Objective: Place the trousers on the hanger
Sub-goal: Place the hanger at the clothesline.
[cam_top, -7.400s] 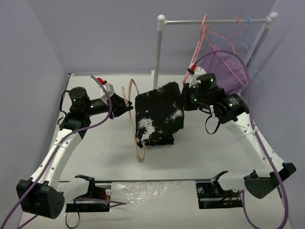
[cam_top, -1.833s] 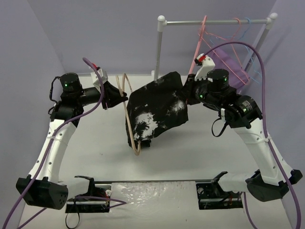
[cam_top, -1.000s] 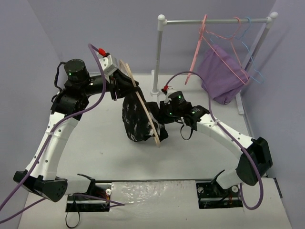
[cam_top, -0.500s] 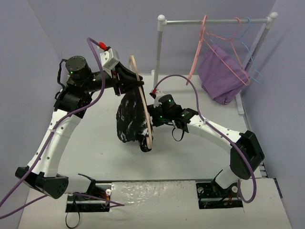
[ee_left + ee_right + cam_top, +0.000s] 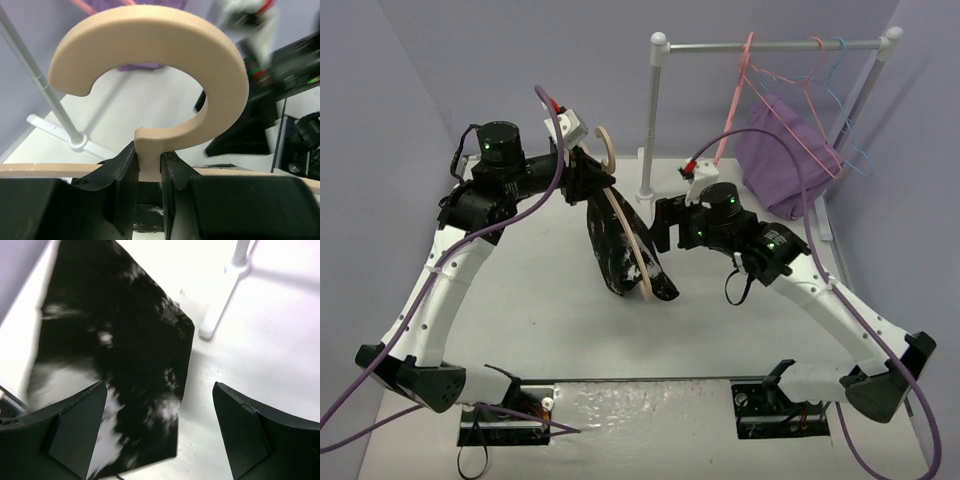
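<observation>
The cream hanger (image 5: 632,240) is held up over the table's middle, its hook (image 5: 150,65) pointing up. My left gripper (image 5: 590,172) is shut on the hanger's neck just below the hook, both fingers pressed against it in the left wrist view (image 5: 148,162). The black, white-blotched trousers (image 5: 618,245) hang draped over the hanger's lower body, their bottom end near the tabletop. My right gripper (image 5: 665,222) stands open just right of the trousers, apart from them. In the right wrist view the trousers (image 5: 125,350) lie beyond the wide-open jaws (image 5: 157,390), blurred.
A white clothes rack (image 5: 655,110) stands at the back, its foot (image 5: 220,315) close to the trousers. On its rail hang pink hangers (image 5: 735,100), a blue wire hanger (image 5: 850,130) and a purple cloth (image 5: 785,160). Purple walls close in both sides.
My right gripper has opened, let go of the trousers and drawn back to the right. The left arm has swung the hanger more upright, with the trousers now hanging from it.
</observation>
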Robot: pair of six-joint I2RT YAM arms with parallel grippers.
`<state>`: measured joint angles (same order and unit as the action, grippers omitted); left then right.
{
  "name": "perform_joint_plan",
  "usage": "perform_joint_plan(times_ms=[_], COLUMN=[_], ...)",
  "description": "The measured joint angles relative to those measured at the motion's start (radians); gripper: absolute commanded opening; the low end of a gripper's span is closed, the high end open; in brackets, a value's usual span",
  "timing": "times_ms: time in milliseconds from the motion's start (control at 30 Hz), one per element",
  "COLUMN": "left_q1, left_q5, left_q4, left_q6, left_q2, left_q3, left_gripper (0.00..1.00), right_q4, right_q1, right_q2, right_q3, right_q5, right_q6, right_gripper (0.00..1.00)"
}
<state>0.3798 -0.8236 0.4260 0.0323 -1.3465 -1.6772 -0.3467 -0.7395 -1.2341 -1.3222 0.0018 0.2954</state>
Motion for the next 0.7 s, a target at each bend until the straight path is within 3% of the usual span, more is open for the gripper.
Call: perform_joint_plan(times_ms=[433, 700], left_q1=[0.100, 0.159], left_q5=[0.312, 0.408], left_q4=[0.189, 0.243], left_q6=[0.039, 0.036], left_q2=[-0.158, -0.196], left_q3=[-0.179, -0.281], left_gripper=[0.00, 0.00], right_q4=[-0.141, -0.148], right_q1=[-0.017, -0.055], right_q2=[0.051, -0.082], right_q3=[-0.271, -0.342], right_q5=[-0.075, -0.096], right_q6=[-0.070, -0.107], right_gripper=[0.85, 0.73])
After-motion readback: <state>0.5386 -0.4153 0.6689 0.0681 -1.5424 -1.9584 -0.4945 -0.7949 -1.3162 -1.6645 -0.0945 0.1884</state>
